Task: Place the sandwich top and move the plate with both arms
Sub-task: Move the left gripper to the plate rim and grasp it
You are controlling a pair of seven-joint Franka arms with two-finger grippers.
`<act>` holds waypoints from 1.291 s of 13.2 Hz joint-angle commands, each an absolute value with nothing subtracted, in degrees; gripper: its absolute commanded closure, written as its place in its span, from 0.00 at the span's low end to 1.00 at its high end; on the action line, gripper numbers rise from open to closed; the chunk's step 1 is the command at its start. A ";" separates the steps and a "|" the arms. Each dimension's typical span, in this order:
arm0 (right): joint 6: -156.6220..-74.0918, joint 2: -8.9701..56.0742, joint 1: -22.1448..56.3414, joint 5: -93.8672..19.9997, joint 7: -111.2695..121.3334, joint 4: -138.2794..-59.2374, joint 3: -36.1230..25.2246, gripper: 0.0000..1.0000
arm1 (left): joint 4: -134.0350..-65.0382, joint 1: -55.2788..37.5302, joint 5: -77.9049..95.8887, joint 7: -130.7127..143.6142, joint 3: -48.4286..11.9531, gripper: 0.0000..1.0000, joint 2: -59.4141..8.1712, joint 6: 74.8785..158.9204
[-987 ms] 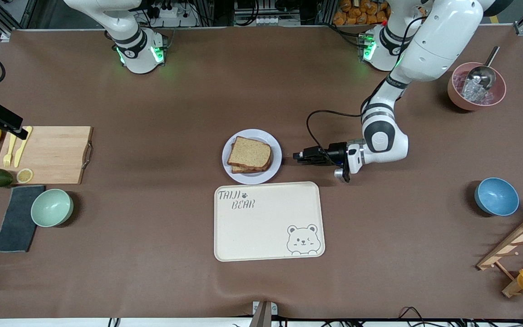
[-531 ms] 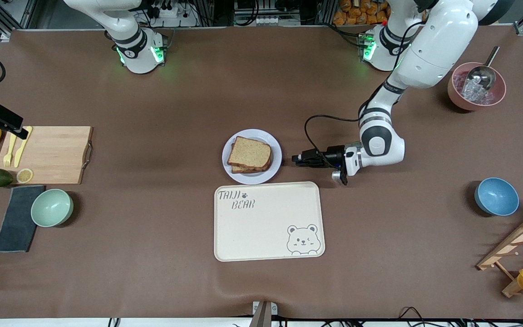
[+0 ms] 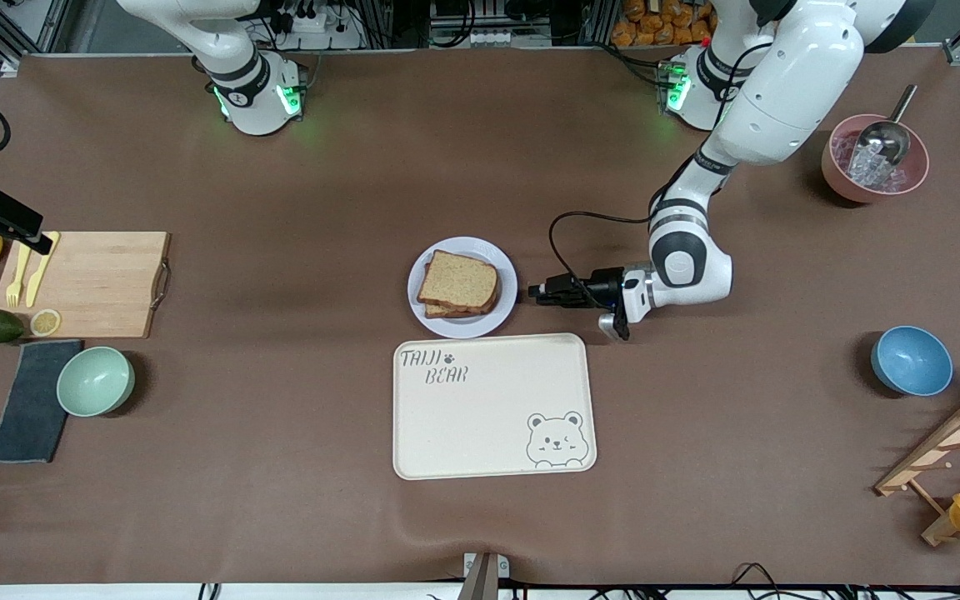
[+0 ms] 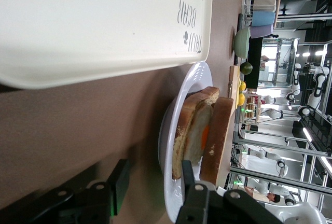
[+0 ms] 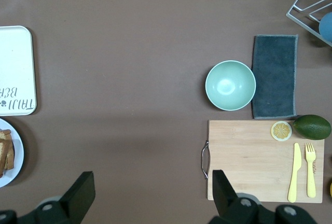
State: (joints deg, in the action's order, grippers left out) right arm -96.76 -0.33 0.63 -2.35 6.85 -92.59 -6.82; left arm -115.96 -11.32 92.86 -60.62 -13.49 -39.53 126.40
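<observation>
The plate [image 3: 503, 268] sat unmoved; the left gripper [image 3: 532, 292] had crept closer, jaws parted, while the right gripper [image 5: 150, 195] waited wide open.

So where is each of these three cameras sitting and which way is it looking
Front view: high across the table, facing the bases; shows both arms, with the left claw low beside the plate.
Left wrist view: low at table height, looking sideways at the plate and sandwich top; its part-open fingers show.
Right wrist view: high, looking straight down on the cutting board and green bowl; its open fingers show.
Shared: all three see the bear-print tray.
</observation>
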 commanded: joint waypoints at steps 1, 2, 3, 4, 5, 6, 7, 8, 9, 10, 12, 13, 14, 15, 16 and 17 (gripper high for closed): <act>-96.07 -0.97 -0.26 -2.90 6.06 -92.81 -6.33 0.00 | -114.61 -12.57 95.01 -61.88 -13.54 0.53 -40.95 127.97; -96.06 -0.97 -0.26 -2.90 6.06 -92.90 -6.33 0.00 | -114.44 -12.83 95.53 -61.96 -13.54 0.53 -40.96 127.97; -95.98 -0.97 -0.35 -2.90 6.06 -92.90 -6.33 0.00 | -114.17 -13.53 95.80 -61.88 -13.62 0.54 -41.04 127.97; -95.98 -0.97 -0.26 -2.90 6.06 -92.81 -6.33 0.00 | -113.65 -13.88 95.97 -61.88 -13.62 0.55 -41.31 127.97; -95.98 -0.97 -0.26 -2.90 6.06 -92.81 -6.33 0.00 | -113.47 -14.06 96.06 -61.87 -13.62 0.56 -41.40 127.97; -95.98 -0.97 -0.35 -2.90 6.06 -92.90 -6.33 0.00 | -113.47 -14.50 96.06 -61.87 -13.62 0.57 -41.40 127.97; -95.98 -0.97 -0.35 -2.90 6.06 -92.90 -6.33 0.00 | -113.38 -14.76 96.06 -61.96 -13.54 0.58 -41.40 128.06; -95.98 -0.97 -0.53 -2.90 6.06 -92.90 -6.33 0.00 | -113.38 -14.77 96.06 -62.40 -13.54 0.58 -41.66 127.97; -95.98 -0.97 -0.53 -2.90 6.06 -92.90 -6.33 0.00 | -113.29 -14.77 96.06 -62.84 -13.54 0.60 -42.01 127.97; -95.89 -0.97 -0.53 -2.90 6.06 -92.90 -6.33 0.00 | -113.20 -14.94 96.15 -62.93 -13.62 0.61 -42.10 127.97; -95.89 -0.97 -0.62 -2.90 6.06 -92.90 -6.33 0.00 | -113.12 -15.64 96.15 -62.93 -13.62 0.62 -42.10 128.06; -95.89 -0.97 -0.62 -2.90 6.06 -92.90 -6.33 0.00 | -113.03 -15.82 96.15 -63.02 -13.62 0.62 -42.19 128.06; -95.54 -0.97 -0.62 -2.90 6.06 -92.90 -6.33 0.00 | -112.68 -16.08 96.15 -62.93 -13.62 0.65 -42.10 128.06; -95.54 -0.97 -0.62 -2.90 6.06 -92.90 -6.42 0.00 | -112.59 -16.26 96.41 -63.02 -13.62 0.67 -42.27 128.06; -95.54 -0.97 -0.62 -2.90 6.06 -92.90 -6.33 0.00 | -112.59 -16.26 97.11 -63.19 -13.62 0.69 -42.45 127.97; -95.54 -0.97 -0.62 -2.90 6.06 -92.90 -6.42 0.00 | -112.41 -16.35 97.29 -64.06 -13.71 0.74 -42.54 127.97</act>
